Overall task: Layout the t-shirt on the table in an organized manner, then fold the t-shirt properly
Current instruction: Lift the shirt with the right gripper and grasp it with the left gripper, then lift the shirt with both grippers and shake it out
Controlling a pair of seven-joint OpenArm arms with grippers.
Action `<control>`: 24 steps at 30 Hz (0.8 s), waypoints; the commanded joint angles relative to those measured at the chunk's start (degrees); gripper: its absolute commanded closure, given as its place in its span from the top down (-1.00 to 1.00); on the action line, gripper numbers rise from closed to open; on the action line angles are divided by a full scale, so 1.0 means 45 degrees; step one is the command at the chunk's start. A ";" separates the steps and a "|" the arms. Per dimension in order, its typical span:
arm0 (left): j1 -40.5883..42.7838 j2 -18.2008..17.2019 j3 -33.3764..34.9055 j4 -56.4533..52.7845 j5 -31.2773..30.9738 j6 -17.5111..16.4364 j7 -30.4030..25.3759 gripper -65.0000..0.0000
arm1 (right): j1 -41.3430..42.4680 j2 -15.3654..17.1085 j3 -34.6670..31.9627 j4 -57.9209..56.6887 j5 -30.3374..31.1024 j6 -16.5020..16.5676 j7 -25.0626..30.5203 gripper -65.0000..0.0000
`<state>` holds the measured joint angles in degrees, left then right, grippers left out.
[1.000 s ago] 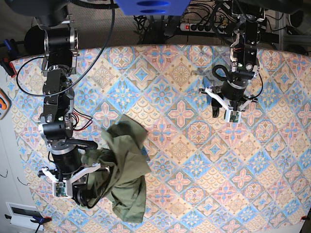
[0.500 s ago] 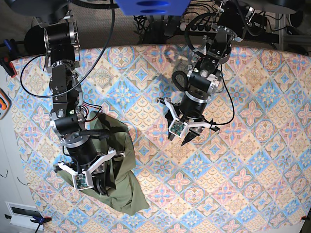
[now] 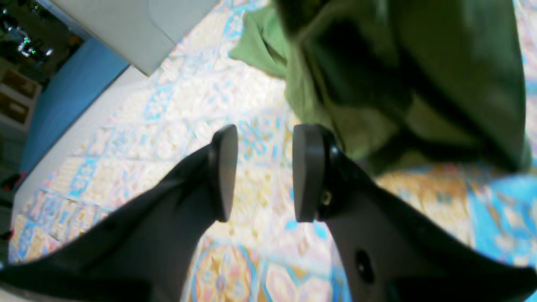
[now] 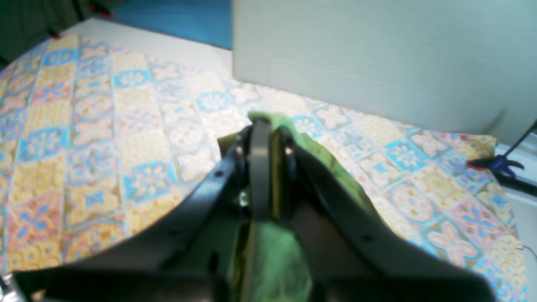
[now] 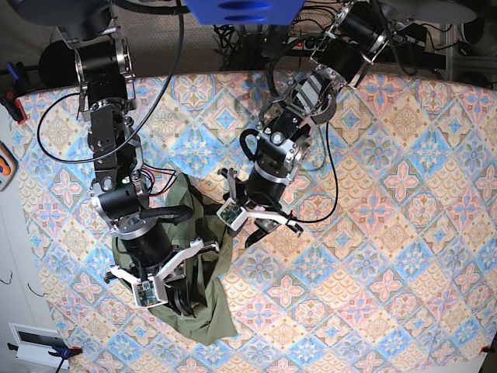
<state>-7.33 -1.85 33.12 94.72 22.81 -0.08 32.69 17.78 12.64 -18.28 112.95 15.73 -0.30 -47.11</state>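
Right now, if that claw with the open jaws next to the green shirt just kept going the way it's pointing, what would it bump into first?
Probably the table: patterned tabletop shows between the left gripper's jaws. The t-shirt lies just off to one side, so it might brush it; depth is hard to judge.

L arm (image 5: 247,216) swung across table to t-shirt (image 5: 198,311); shirt dragged lower.
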 commanded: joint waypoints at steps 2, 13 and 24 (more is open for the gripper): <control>-0.0431 0.0420 -0.0006 0.0021 0.0118 0.0124 -0.0377 -0.34 | 0.0337 0.0072 -0.0010 0.0268 0.0012 -0.0022 0.0477 -0.99; -0.1057 0.1299 0.0307 -0.1034 0.0040 0.0124 -0.0436 -0.33 | 0.0337 0.0052 -0.0186 0.0268 0.0012 -0.0022 0.0477 -0.99; -0.0979 0.1690 0.0248 -0.2128 0.0021 0.0144 -0.1589 -0.30 | 0.0415 0.0052 -0.0186 0.0268 0.0012 -0.0022 0.0477 -0.99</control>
<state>-10.63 4.95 34.26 84.16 22.55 0.01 26.94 17.93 12.69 -19.51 112.95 15.90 -0.30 -47.16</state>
